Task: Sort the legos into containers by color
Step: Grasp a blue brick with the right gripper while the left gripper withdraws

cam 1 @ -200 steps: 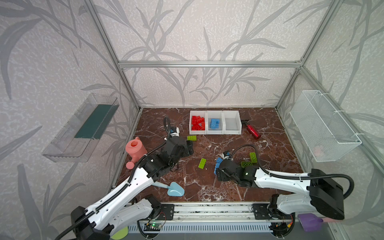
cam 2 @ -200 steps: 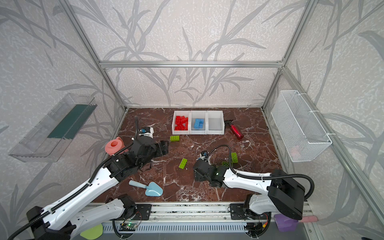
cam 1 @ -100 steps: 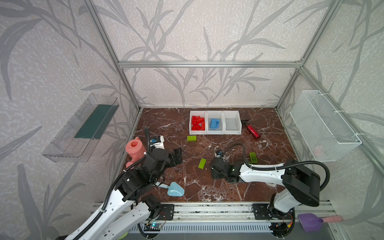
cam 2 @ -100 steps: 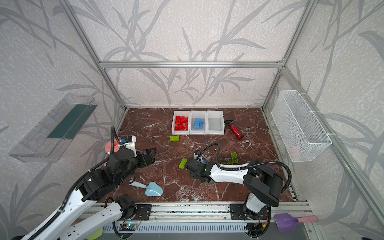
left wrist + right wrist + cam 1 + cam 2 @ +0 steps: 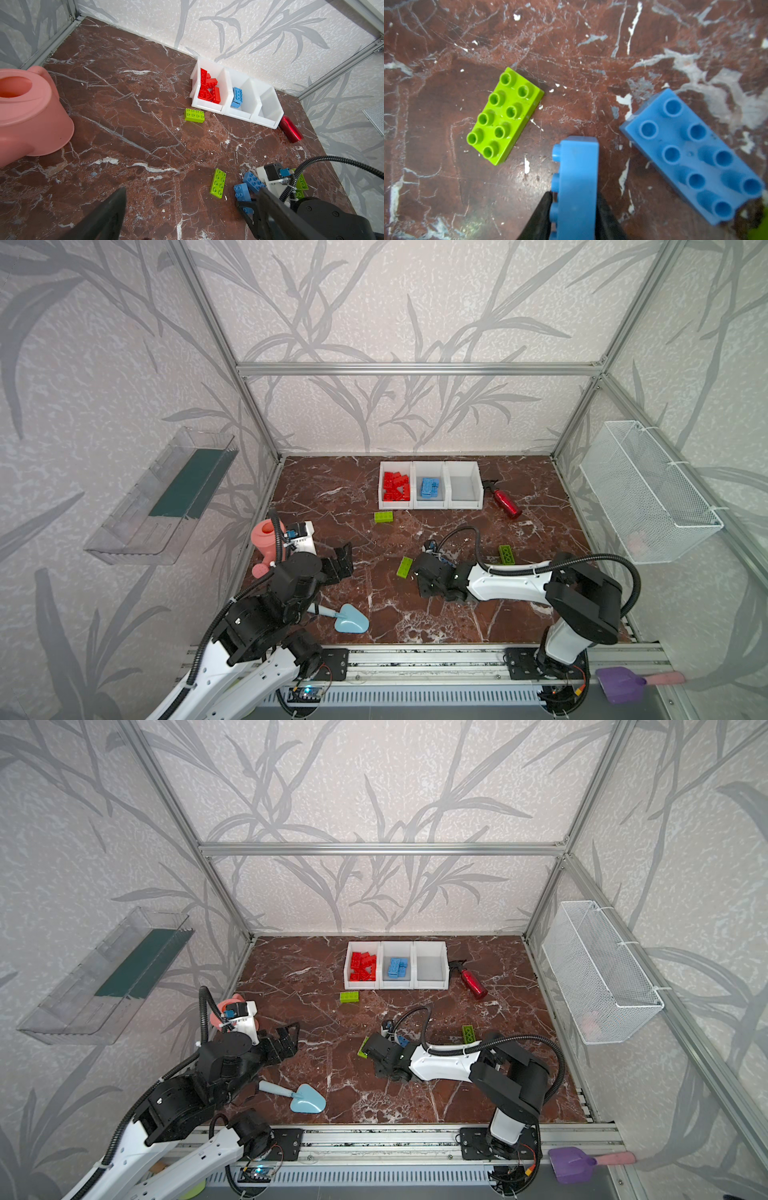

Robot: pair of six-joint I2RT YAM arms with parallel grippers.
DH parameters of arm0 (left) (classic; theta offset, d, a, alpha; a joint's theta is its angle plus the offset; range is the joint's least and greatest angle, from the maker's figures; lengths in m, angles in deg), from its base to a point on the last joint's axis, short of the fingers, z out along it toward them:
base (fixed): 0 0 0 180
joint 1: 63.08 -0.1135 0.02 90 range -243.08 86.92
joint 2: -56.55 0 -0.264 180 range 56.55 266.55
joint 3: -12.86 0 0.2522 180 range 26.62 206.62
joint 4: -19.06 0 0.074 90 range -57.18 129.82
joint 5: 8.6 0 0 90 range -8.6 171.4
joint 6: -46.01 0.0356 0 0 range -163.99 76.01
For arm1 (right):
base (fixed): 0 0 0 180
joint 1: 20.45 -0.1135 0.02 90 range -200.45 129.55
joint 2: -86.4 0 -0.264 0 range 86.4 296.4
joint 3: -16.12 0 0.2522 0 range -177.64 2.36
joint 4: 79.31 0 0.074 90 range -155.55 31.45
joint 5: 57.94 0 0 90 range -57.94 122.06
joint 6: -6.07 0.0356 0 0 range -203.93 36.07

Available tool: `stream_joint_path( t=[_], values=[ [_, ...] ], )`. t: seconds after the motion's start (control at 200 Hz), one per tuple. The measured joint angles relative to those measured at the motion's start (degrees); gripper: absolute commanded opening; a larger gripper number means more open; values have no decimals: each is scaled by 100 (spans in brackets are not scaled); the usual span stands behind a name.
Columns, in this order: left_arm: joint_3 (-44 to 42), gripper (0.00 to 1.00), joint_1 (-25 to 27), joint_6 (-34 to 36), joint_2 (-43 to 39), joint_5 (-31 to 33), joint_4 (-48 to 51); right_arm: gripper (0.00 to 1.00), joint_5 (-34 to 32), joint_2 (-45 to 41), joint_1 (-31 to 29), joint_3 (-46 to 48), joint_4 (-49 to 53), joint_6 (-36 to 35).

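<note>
Low over the floor (image 5: 415, 531), right arm (image 5: 507, 585) outstretched, jaws tight on blue lego (image 5: 577, 187); left jaws agape.

right pincer (image 5: 574, 199) clamped onto blue lego (image 5: 577, 166), left pincer (image 5: 343, 562) withdrawn

Both top views sit high above the front rail (image 5: 415, 657), facing steeply down and rearward over the whole floor (image 5: 332, 489), with the containers (image 5: 431, 505) far off. The left wrist view looks obliquely toward the containers from moderate distance. The right wrist view looks straight down, very close, on a green lego (image 5: 505, 116) and blue lego (image 5: 578, 187) well before the containers, a patch all views share.
</note>
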Motion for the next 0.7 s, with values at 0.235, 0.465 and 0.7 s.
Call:
stream_joint_path(
  t=[0.235,0.465,0.7],
  values=[
    [0,97,0,4,4,4,11,17,55,2,0,-24,37,-101],
    [2,98,0,61,4,4,138,16,79,-219,7,-87,223,-350],
    [238,99,0,411,107,118,439,15,426,-800,417,-415,341,-717]
  ],
)
